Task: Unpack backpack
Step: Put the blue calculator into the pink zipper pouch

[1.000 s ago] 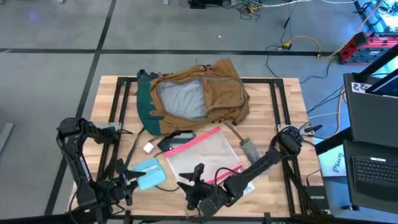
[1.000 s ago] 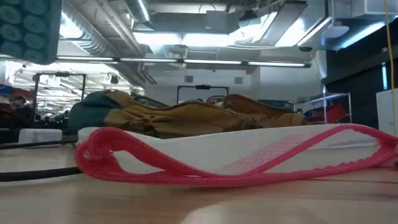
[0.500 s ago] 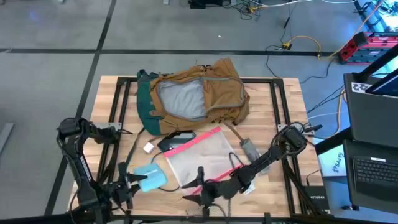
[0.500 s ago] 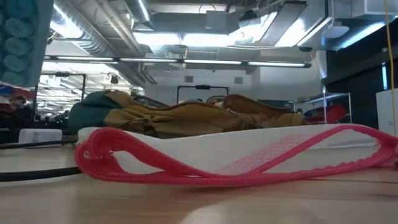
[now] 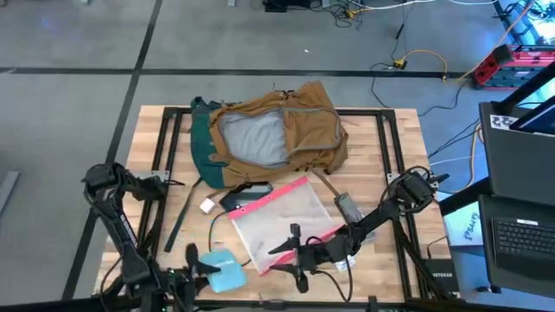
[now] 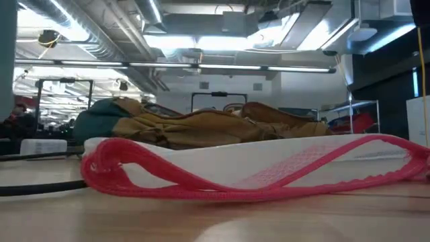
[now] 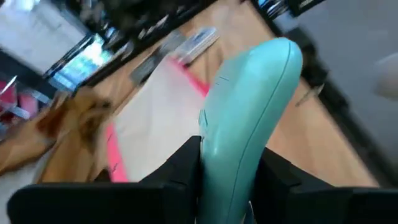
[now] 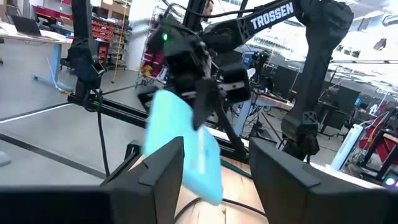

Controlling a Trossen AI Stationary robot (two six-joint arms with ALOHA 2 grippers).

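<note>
The tan-brown backpack (image 5: 277, 130) lies open on its back at the table's far middle, grey lining up. A clear pink-edged pouch (image 5: 282, 217) lies flat on the table in front of it. My left gripper (image 5: 201, 267) is near the table's front edge, shut on a light blue flat thing (image 5: 224, 270), which also shows in the right wrist view (image 8: 181, 149). My right gripper (image 5: 290, 251) hangs open at the pouch's near edge and points toward the table's left, with nothing between its fingers. My left gripper pinches the light blue thing by its two flat faces (image 7: 214, 155) between the two fingers, near one end. In the right wrist view the fingers (image 8: 199, 99) come from above, and the thing hangs below them, tilted and clear of the table.
A black item with a cable (image 5: 243, 195) and a small white tag (image 5: 206, 205) lie left of the pouch. A grey flat item (image 5: 349, 208) lies to its right. A dark green strap (image 5: 178, 221) trails from the backpack toward the near left.
My left gripper has carried the light blue thing toward the table's near edge and a little right, still shut on it; the thing has nearly left the low view. My right gripper has drawn back toward the table's right and turned.
</note>
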